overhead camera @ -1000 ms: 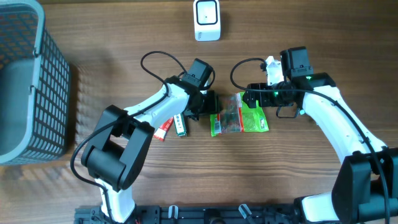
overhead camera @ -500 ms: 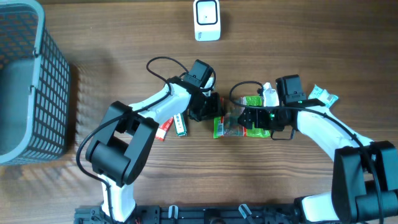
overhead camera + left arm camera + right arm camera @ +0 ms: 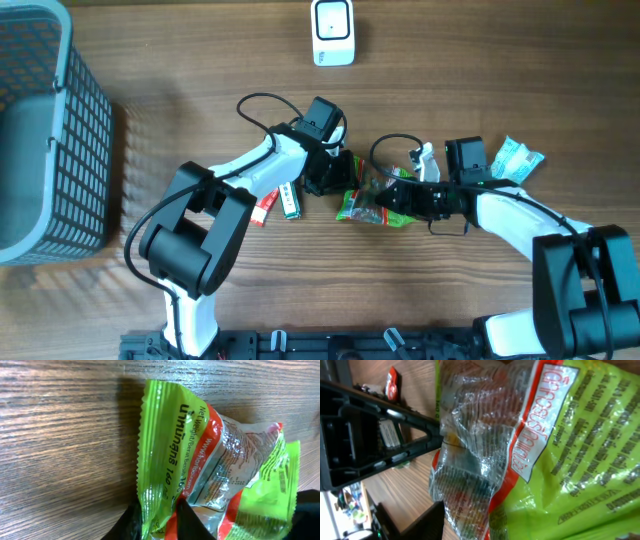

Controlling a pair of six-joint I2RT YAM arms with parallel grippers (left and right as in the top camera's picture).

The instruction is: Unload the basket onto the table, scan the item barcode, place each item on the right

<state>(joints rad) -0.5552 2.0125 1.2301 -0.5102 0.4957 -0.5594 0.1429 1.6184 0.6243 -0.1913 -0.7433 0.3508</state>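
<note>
The item is a crumpled green, red and clear snack bag (image 3: 372, 207) lying mid-table between the two arms. My left gripper (image 3: 346, 188) is shut on the bag's left green edge. In the left wrist view the bag (image 3: 200, 460) has its seam pinched between two black fingers (image 3: 187, 520). My right gripper (image 3: 394, 199) grips the bag's right side. The bag (image 3: 560, 450) fills the right wrist view, with one black finger (image 3: 427, 522) against its clear part and the other finger hidden. The white scanner (image 3: 332, 32) stands at the far edge. The barcode is hidden.
A grey mesh basket (image 3: 50, 130) stands at the left. A red-white packet (image 3: 263, 208) and a small green box (image 3: 291, 200) lie left of the bag. A white-green packet (image 3: 517, 158) lies to the right.
Both grippers closed on the bag. The right arm moved down and left onto it. The bag went from flat to crumpled and shifted slightly left.
</note>
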